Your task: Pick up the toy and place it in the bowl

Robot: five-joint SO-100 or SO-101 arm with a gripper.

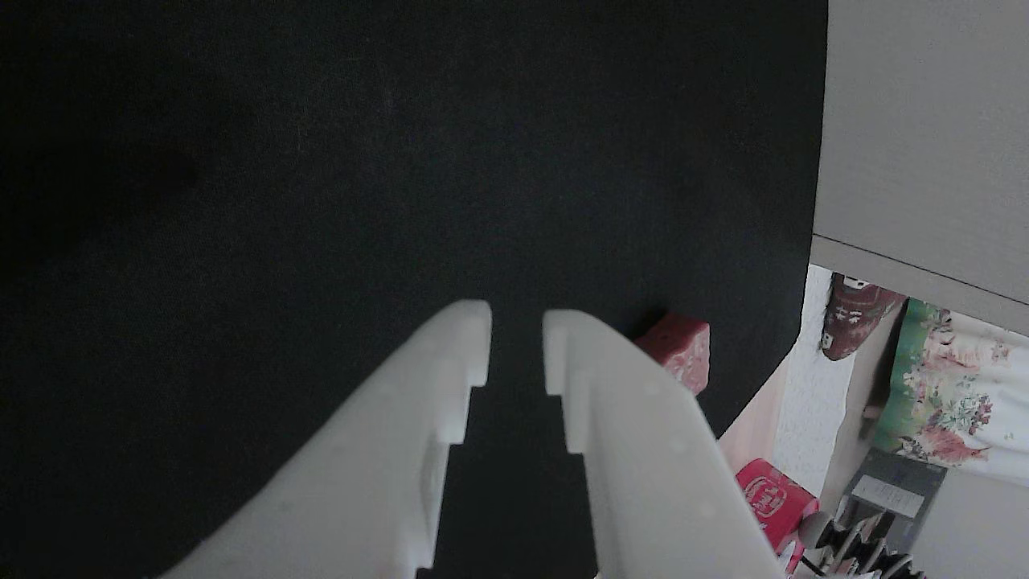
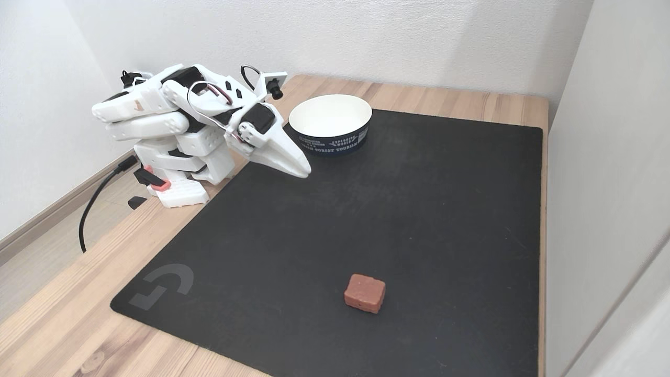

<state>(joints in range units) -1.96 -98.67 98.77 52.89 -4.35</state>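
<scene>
Other view, riding on the arm: the white gripper (image 1: 517,346) points down at a black mat (image 1: 321,161), its two fingers reaching in from the bottom edge. Tips stand a narrow gap apart, nothing between them. The toy (image 1: 679,350), dull red and blocky, sits on the mat just to the right of the right-hand finger, partly hidden behind it. Past the mat's edge, lower right, a bright red container (image 1: 772,498) with a white label; not the target.

Fixed view: arm folded low at the table's (image 2: 63,324) back left, gripper (image 2: 302,170) hovering above the mat's (image 2: 445,209) back-left part, just in front of the bowl (image 2: 331,124). From this angle the gap between the fingers cannot be judged. The bowl, white inside with a dark band, stands at the mat's back edge and looks empty. The toy (image 2: 365,292) lies flat on the mat toward the front, well apart from gripper and bowl alike. Task appears at the start: reach not yet made.

Risks, as judgement:
- The gap looks too narrow for the toy; descending without widening would push it or tip it away.
- The toy lies off the gripper's line; a straight approach would land a finger on top or beside it.
- Bumpy, glossy faces and rounded edges may let it slip from a shallow pinch during the carry.
- The bowl sits close to the arm; a low swing back could clip the rim.
</scene>
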